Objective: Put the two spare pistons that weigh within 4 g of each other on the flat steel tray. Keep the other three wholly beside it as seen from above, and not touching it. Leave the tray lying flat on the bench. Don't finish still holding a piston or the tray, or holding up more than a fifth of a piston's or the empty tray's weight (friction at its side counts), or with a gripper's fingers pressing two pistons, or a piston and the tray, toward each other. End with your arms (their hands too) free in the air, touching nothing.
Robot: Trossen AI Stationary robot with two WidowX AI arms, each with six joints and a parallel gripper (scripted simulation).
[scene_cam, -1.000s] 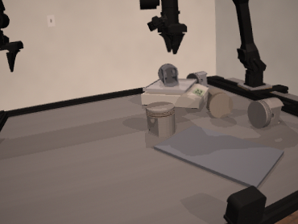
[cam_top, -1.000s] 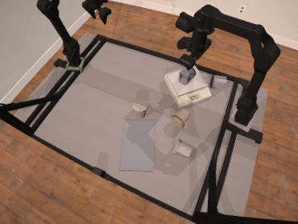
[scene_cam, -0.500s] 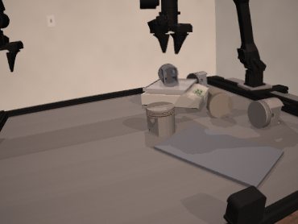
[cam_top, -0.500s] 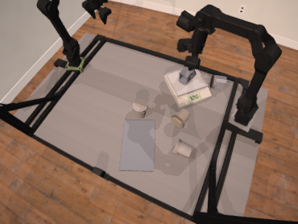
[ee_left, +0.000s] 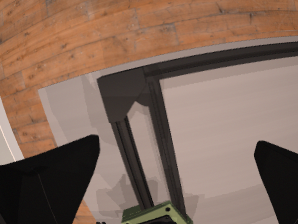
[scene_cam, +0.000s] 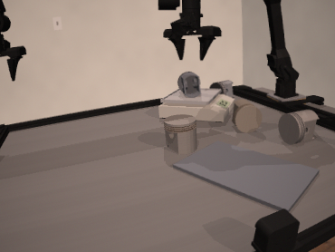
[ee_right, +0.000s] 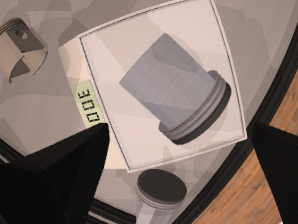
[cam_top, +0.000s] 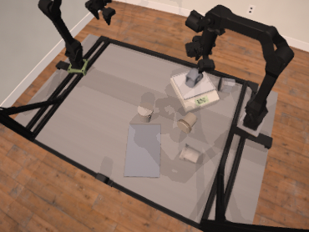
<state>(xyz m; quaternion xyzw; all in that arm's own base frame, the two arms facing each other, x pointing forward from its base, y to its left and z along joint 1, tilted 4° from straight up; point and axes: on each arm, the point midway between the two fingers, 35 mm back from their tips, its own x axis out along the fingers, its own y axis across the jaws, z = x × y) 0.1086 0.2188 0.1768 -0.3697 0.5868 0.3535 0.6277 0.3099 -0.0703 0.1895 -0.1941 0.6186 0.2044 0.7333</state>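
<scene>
A grey piston lies on its side on the white scale. The scale's display reads 300. My right gripper hangs open above that piston and holds nothing. The flat steel tray lies bare near the front. One piston stands upright just behind the tray. Two pistons lie on their sides to its right, one nearer the scale and one further forward. Another piston lies beside the scale. My left gripper is open, high over the far corner.
A black frame runs around the bench. The right arm's base stands at the right edge. The left arm's base with a green clamp stands at the far left corner.
</scene>
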